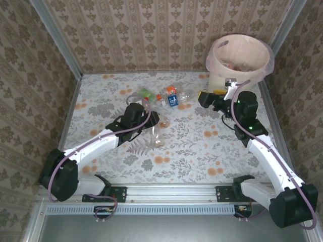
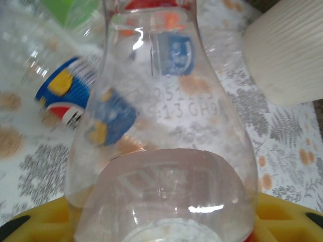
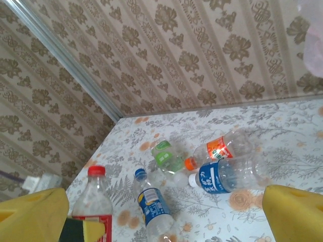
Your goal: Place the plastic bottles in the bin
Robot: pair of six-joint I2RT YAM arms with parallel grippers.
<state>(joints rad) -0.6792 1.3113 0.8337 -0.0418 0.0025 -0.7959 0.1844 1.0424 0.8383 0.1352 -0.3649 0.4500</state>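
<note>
Left gripper (image 1: 154, 124): out over the middle of the bench (image 1: 101, 101). Its yellow fingers (image 2: 288, 214) lie against both sides of a clear bottle (image 2: 161, 126); as far as I can see, it is pinching it.
Clear bottle: it runs straight out from the wrist, narrow end pointing away, held up well clear of the bench.
Way to the bin: the bin (image 1: 218, 49) stands in the far right corner, well apart from the left gripper. I'd say the carry goes right and away, then up over the rim.
Right gripper (image 1: 212, 97): spread wide and holding nothing, just beside the bin. This arm is the nearer one to the bin.
Loose bottles (image 1: 174, 96): these lie on their sides between the two grippers, a little farther back.
Materials: the bottles are thin and glassy, some dented, and likely to buckle under a squeeze. The bin is a cream ribbed tub with a filmy pinkish liner folded over its rim. The bench has a floral cover.
</note>
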